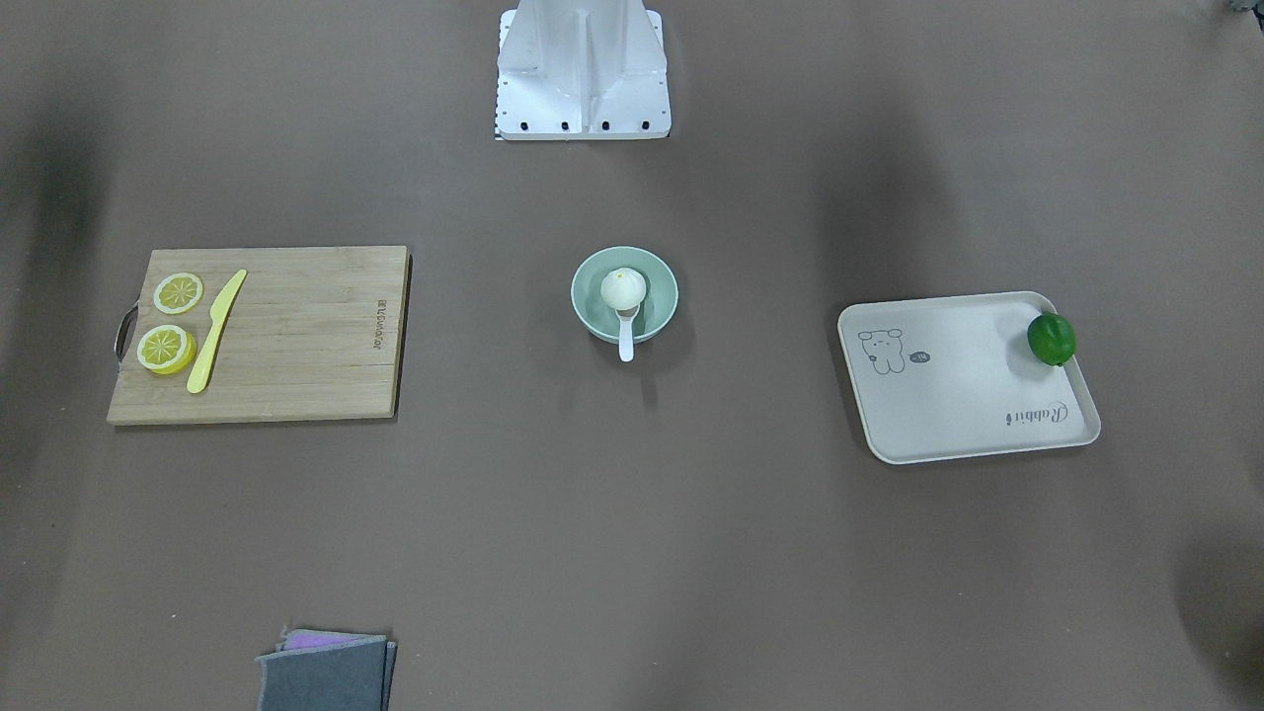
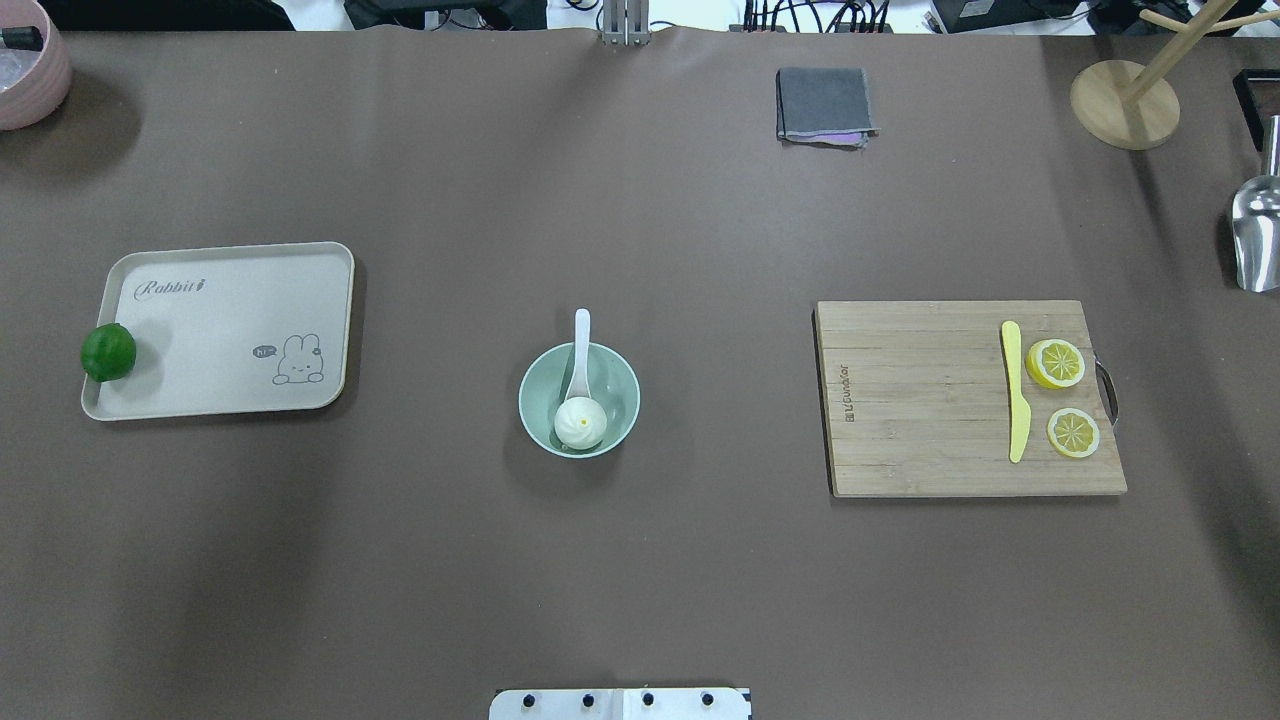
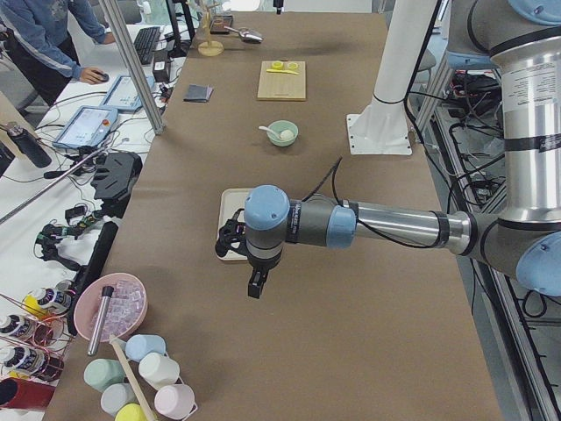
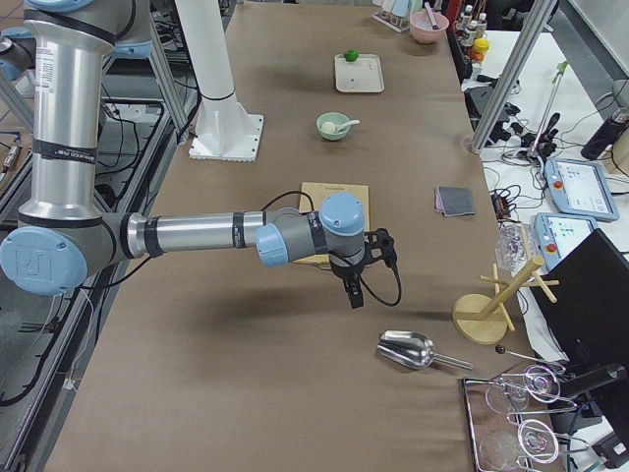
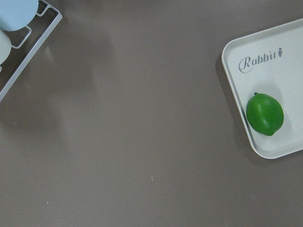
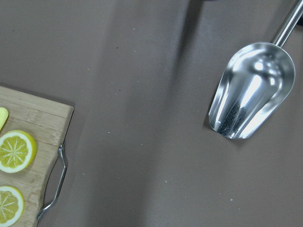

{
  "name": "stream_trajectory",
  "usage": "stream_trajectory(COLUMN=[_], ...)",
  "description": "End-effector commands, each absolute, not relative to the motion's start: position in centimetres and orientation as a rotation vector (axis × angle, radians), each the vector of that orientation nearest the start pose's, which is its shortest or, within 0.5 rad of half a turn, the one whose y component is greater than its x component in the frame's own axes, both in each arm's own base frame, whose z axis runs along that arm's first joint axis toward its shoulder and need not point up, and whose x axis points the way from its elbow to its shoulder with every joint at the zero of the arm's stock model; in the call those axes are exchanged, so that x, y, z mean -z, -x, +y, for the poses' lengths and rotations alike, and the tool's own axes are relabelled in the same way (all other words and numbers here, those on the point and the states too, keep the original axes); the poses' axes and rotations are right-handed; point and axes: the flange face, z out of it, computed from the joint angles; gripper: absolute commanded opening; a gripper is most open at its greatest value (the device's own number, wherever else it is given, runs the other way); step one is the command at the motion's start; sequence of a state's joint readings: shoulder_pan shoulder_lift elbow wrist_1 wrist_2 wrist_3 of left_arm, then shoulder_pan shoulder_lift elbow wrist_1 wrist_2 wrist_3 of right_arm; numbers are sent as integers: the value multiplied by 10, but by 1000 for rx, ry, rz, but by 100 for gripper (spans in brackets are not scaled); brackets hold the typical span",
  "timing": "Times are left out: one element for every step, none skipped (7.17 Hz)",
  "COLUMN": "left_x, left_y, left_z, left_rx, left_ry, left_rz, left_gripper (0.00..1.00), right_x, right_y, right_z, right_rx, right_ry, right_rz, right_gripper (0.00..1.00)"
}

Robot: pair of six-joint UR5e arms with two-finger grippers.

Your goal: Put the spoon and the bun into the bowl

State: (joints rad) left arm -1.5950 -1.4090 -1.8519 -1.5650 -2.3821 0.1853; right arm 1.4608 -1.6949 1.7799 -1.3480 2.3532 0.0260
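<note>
And here we are looking at the bowl [image 2: 617,384], which is sitting in the middle of the table with both items inside it. The bun [image 2: 580,423] is resting in the bowl's near side, pleats up. The spoon [image 2: 580,346] is lying with its scoop down in the bowl, touching the bun, and its handle is sticking out over the far rim.

The left gripper [image 3: 255,287] is hanging above the table at the robot's left end, pointing down, just beside the tray [image 2: 230,300]. It is showing only in the side view, so I cannot tell whether its jaws are apart or together. The right gripper [image 4: 352,294] is hovering over the right end, near the cutting board [image 2: 920,400] and well apart from the bowl. I cannot tell its jaw state either.

Over on the left, a green lime [image 2: 108,352] is sitting on the tray's left edge. On the right, a yellow knife [image 2: 1016,390] is lying on the board beside two lemon slices [image 2: 1056,363]. A metal scoop [image 6: 251,92] is lying on the table to the right of the board, and a folded grey cloth [image 2: 824,105] is sitting at the far side.
</note>
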Motion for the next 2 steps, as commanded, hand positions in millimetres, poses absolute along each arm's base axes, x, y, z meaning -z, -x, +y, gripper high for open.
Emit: stream_trajectory(left_x=[-589, -587], left_y=[70, 72], left_z=[-427, -425], left_rx=[-203, -201], left_ry=[-196, -202], left_rz=[793, 790], left_gripper=[98, 98], right_x=[-583, -587], right_y=[-12, -12], right_z=[-465, -460], right_rx=[203, 200], right_ry=[-250, -241], right_rz=[-793, -798], right_gripper=[100, 100])
